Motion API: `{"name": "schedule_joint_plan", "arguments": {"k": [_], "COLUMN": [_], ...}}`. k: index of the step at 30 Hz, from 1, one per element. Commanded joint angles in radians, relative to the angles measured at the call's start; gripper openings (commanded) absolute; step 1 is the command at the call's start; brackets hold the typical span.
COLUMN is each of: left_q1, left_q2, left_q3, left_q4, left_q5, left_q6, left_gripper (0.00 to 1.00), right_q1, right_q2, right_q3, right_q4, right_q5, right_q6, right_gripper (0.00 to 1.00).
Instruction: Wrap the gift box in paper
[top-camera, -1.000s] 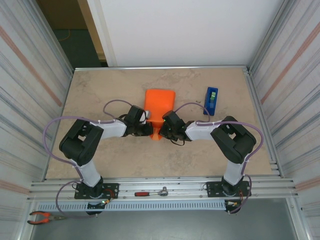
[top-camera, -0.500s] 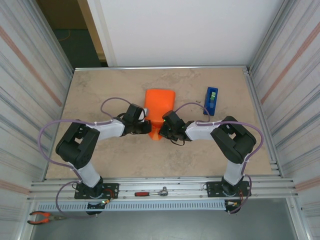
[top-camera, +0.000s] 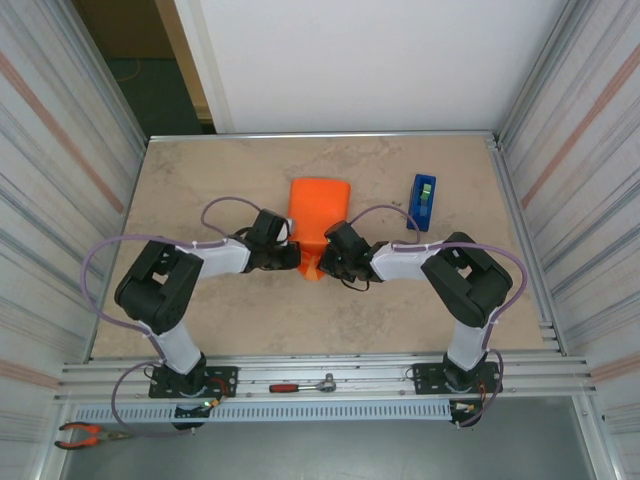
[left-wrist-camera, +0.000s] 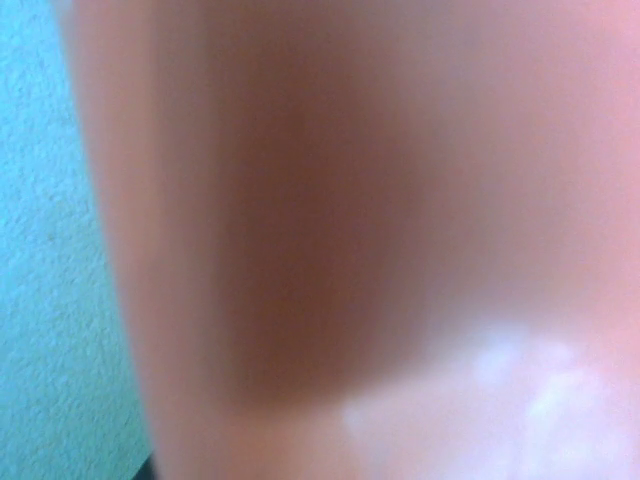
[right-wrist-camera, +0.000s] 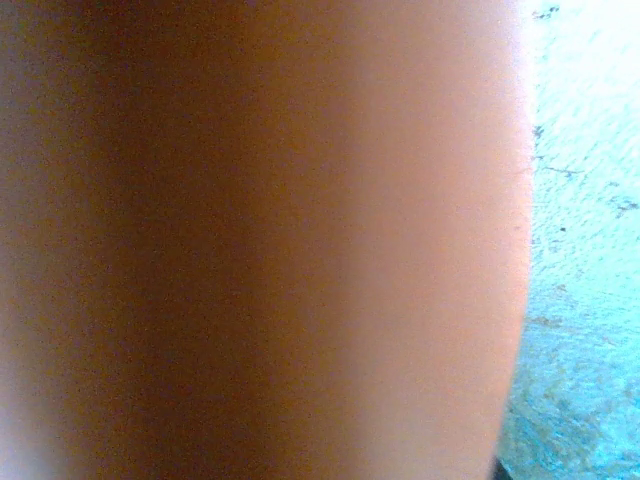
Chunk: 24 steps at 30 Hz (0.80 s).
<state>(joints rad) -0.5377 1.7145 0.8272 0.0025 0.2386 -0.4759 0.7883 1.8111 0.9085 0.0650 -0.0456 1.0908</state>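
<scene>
Both jaws hidden against the paper (top-camera: 318, 205); wrist views blurred orange.

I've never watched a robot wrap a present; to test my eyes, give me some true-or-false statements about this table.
1. The orange paper lies near the middle of the table. True.
2. The blue tape dispenser sits left of the paper. False: it sits to its right, apart from it.
3. The left gripper and right gripper both meet the paper's near end. True.
4. The red-handled wrench lies on the paper. False: it lies on the metal rail at the near edge.
</scene>
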Motion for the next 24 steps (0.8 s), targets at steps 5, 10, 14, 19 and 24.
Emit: {"name": "schedule_joint_plan", "arguments": {"k": [5,10,14,19,24], "left_q1": [0.053,0.163,0.232,0.249,0.249], "left_q2": [-0.205,-0.256,-0.179,-0.052,0.02], "left_q3": [-0.005,0.058,0.142,0.239,0.283], "left_q4": [-0.098,-0.154,-0.162,-0.141,-0.116], "left_q5": [0.053,0.148,0.245,0.311,0.344], "left_q6": [-0.042,-0.055,-0.042,-0.033,-0.051], "left_gripper": [0.02,0.19,0.37,0.47,0.51], "right_q1": [0.007,-0.016,-0.072,-0.196,-0.288], "right_q2": [-0.079,-0.192,-0.277,-0.323,-0.281], "right_q3": [0.018,0.021,0.018,0.01,0.04], "right_q4": [-0.158,-0.228,-0.292,-0.334,-0.34], "right_q5": [-0.001,0.024,0.04,0.003,-0.065], "right_q6": [-0.04,-0.069,-0.093,-0.133,-0.176], "right_gripper": [0.0,0.0,0.0,0.0,0.0]}}
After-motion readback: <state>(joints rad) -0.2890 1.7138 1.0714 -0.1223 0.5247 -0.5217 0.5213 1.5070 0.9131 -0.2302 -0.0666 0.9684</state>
